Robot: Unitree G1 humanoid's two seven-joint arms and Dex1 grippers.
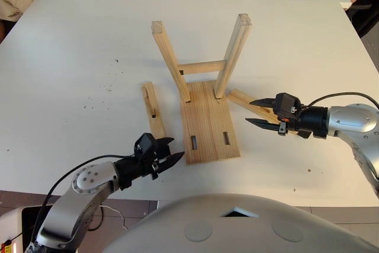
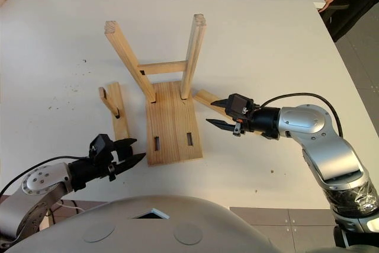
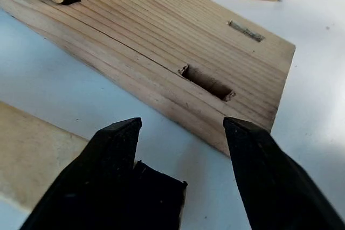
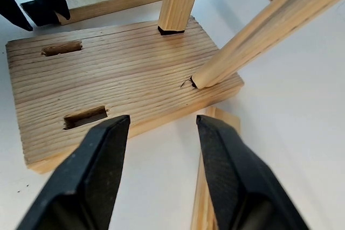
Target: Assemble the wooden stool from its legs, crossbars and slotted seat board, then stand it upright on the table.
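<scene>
Seat board [image 1: 208, 124] flat, two legs [image 1: 172, 60] slotted at far end; left gripper [image 1: 176, 148] spread wide, empty, at near-left corner; right gripper [image 1: 250, 112] spread wide, empty, just right.

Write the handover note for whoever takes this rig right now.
Left pincer: open, empty, at the seat board's near left corner.
Right pincer: open, empty, over the right loose leg.
Done: leg pair with crossbar stands in the board's far slots.
Left: near slots are empty and the left loose leg lies beside the board. Fit both, then turn the stool upright.
</scene>
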